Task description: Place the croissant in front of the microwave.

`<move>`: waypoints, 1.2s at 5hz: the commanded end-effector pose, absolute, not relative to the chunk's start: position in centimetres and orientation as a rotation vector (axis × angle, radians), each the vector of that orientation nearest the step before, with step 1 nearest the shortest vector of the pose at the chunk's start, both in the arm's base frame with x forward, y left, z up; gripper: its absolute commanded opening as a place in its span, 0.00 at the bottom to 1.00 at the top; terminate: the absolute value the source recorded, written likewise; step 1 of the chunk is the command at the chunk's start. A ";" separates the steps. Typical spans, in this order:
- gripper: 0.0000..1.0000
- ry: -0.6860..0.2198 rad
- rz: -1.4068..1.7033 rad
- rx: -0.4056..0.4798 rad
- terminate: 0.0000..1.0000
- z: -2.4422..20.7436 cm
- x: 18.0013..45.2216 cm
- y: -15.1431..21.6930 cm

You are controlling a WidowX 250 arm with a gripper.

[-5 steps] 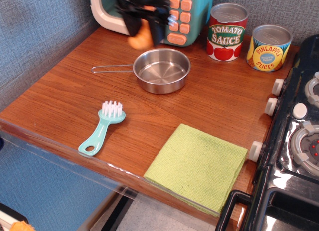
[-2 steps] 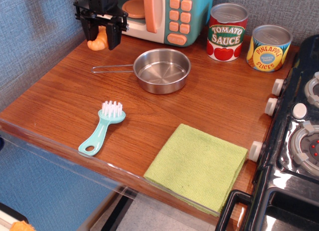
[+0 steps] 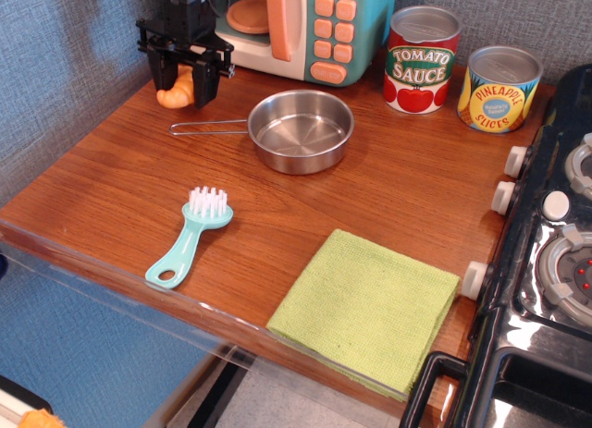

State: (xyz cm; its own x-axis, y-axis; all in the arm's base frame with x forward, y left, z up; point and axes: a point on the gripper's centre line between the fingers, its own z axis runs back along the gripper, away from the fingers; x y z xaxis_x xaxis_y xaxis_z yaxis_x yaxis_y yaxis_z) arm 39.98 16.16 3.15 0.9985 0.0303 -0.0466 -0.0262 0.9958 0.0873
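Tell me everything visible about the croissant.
The croissant is a small, glossy orange piece, plastic by its look, with a curved crescent shape. Only part of it shows: the black gripper straddles it, one finger on each side, hiding its right end. Its rounded left end pokes out beyond the left finger. It sits low at the back left of the wooden table, in front of the microwave and left of the steel pan. Whether it rests on the wood cannot be told.
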 end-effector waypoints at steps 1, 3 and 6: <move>1.00 0.015 0.041 0.102 0.00 5.1 39.3 16.9; 1.00 -0.094 0.020 0.124 0.00 10.4 38.2 15.9; 1.00 -0.141 -0.019 0.067 0.00 13.7 35.7 13.2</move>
